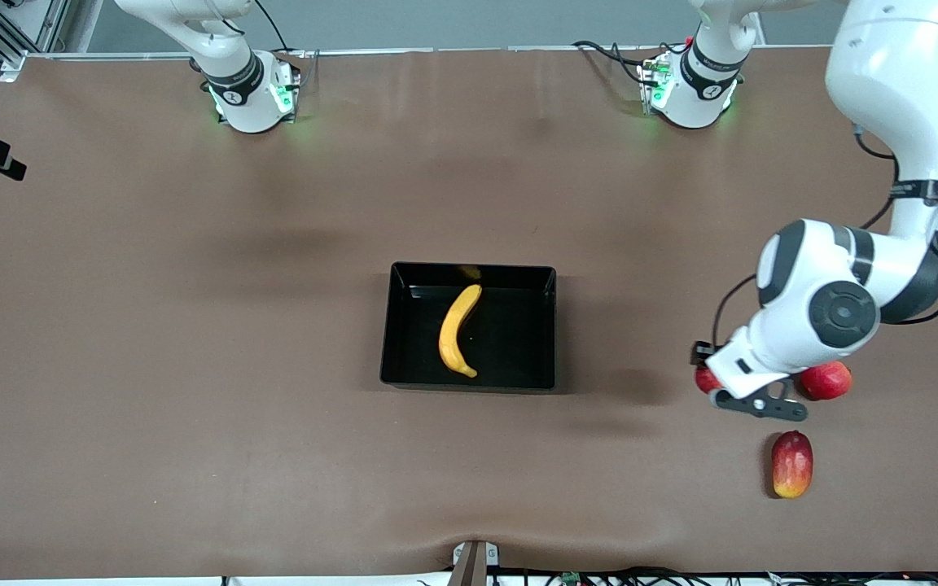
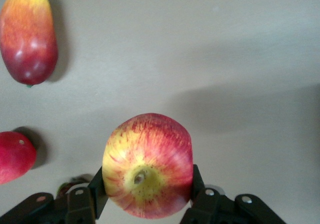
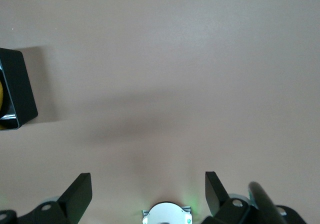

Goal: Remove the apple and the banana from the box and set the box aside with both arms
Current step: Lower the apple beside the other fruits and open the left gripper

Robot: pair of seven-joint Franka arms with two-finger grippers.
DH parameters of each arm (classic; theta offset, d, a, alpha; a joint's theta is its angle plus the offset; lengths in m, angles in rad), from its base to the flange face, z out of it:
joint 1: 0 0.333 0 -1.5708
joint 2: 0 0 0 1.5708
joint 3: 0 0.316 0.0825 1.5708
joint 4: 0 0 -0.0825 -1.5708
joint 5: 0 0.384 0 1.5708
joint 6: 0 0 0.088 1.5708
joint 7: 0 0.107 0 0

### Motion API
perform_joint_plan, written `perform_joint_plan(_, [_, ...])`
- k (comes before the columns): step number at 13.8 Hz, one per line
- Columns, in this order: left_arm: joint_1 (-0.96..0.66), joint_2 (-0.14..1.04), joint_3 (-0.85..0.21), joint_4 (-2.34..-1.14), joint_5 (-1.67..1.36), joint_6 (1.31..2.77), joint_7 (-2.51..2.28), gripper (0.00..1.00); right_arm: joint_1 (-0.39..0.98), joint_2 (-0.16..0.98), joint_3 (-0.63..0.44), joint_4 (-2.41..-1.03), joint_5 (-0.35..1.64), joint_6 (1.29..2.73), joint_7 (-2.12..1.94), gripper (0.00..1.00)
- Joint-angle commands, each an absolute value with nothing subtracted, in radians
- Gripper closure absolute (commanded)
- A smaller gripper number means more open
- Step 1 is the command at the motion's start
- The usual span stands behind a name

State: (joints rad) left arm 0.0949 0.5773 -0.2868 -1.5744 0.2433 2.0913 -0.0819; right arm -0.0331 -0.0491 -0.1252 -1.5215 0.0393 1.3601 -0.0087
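The yellow banana (image 1: 458, 330) lies in the black tray (image 1: 412, 358) at the middle of the table. My left gripper (image 1: 713, 376) is shut on the small red apple with yellow streaks (image 1: 706, 379), toward the left arm's end of the table. In the left wrist view the apple (image 2: 147, 164) sits between both fingers (image 2: 100, 191) and looks lifted off the cloth. My right gripper (image 3: 147, 184) is open and empty over bare table close to its own base; it shows at the left edge of the front view. A corner of the tray (image 3: 17, 89) shows in the right wrist view.
A plainer red round fruit (image 1: 826, 380) lies right beside the held apple; it also shows in the left wrist view (image 2: 15, 156). An oblong red-yellow mango (image 1: 791, 464) lies nearer the front camera and shows in the left wrist view (image 2: 28, 34) too. Brown cloth covers the table.
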Motion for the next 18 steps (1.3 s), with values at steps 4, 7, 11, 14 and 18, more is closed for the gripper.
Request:
perform_joint_plan(4, [0.173,0.63,-0.29,-1.722,0.374,2.353,-0.086,1.0,-0.058,-0.037,-0.114,-1.489,0.035,1.339,-0.012,0.0])
perform_joint_plan(7, [0.21,0.664,-0.291,-1.738,0.391,2.401,-0.087,1.0,-0.067,-0.037,-0.114,-1.491,0.04,1.341,-0.012,0.0])
perform_joint_plan(11, [0.213,0.664,-0.293,-1.736,0.39,2.401,-0.09,0.0,-0.072,-0.037,-0.11,-1.491,0.038,1.339,-0.012,0.0])
perform_joint_plan(14, [0.212,0.625,-0.296,-1.733,0.387,2.388,-0.1,0.0,-0.074,-0.035,-0.11,-1.491,0.038,1.338,-0.012,0.0])
perform_joint_plan(18, [0.206,0.552,-0.337,-1.73,0.336,2.313,-0.121,0.0,-0.077,-0.035,-0.11,-1.491,0.04,1.344,-0.012,0.0])
